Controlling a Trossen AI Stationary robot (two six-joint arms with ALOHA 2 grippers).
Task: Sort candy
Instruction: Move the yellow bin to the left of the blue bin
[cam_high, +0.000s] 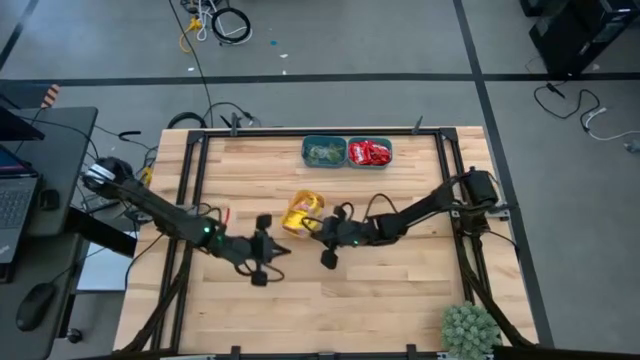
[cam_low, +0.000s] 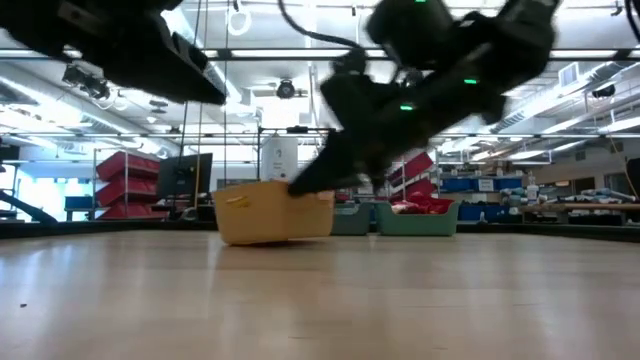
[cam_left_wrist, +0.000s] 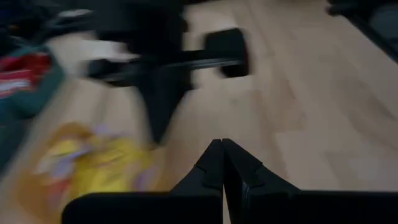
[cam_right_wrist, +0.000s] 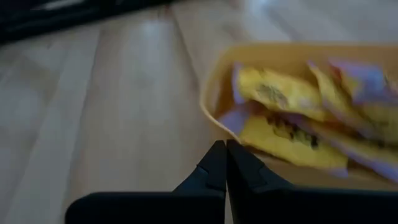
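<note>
Pale wooden planks of the table (cam_high: 400, 280) carry the candy: yellow packets (cam_right_wrist: 292, 118) fill an orange bin (cam_high: 303, 214) near the table's middle, red packets (cam_high: 369, 152) lie in a teal bin (cam_high: 371, 165) at the far edge, and a second teal bin (cam_high: 323, 152) just beside it holds small pale green ones. Just beside the orange bin, the right gripper (cam_right_wrist: 222, 163) has its fingers clenched on nothing. Nearer the left edge, the left gripper (cam_left_wrist: 222, 163) is likewise pressed together and empty.

A bin (cam_high: 303, 214) of candy (cam_right_wrist: 292, 121) sits mid-table, between both grippers; two bins (cam_high: 347, 152) stand behind it.
</note>
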